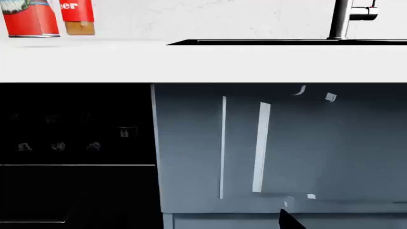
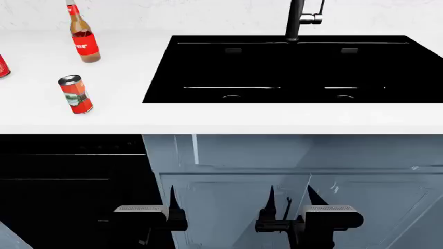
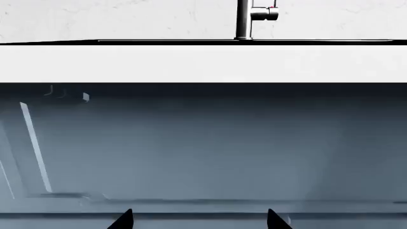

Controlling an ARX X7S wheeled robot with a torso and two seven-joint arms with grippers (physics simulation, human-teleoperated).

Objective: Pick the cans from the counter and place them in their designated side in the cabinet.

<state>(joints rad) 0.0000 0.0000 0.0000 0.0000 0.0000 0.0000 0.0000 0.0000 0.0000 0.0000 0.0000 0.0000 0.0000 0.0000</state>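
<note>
The tall can (image 2: 75, 94) stands upright on the white surface (image 2: 221, 116), over on the left side, well apart from the black sink (image 2: 284, 67). It has a red label and a grey top. A second can (image 2: 3, 66) peeks in at the far left edge of the head view, and only a bit of it shows. A brown bottle (image 2: 82, 35) with a red label stands behind the tall can, closer to the wall. It is not one of the cans.

Both arms are down low, in front of the grey-blue cabinet doors (image 2: 235, 207) under the sink. The left end effector (image 2: 171, 199) holds nothing. Only one of its fingers shows clearly, so I cannot tell how wide it is. The right end effector (image 2: 291, 199) holds nothing too, and its two fingers stand apart with a wide gap in the right wrist view.

The tall can is up and to the left of both end effectors. The left arm is the nearer one. In the left wrist view the can (image 1: 30, 18) and the bottle (image 1: 77, 16) sit side by side on the surface. The can's long side goes straight up, so I think a grab from the side would fit best. The left arm would need to lift above the edge of the surface first, then go left. No can is picked yet.
</note>
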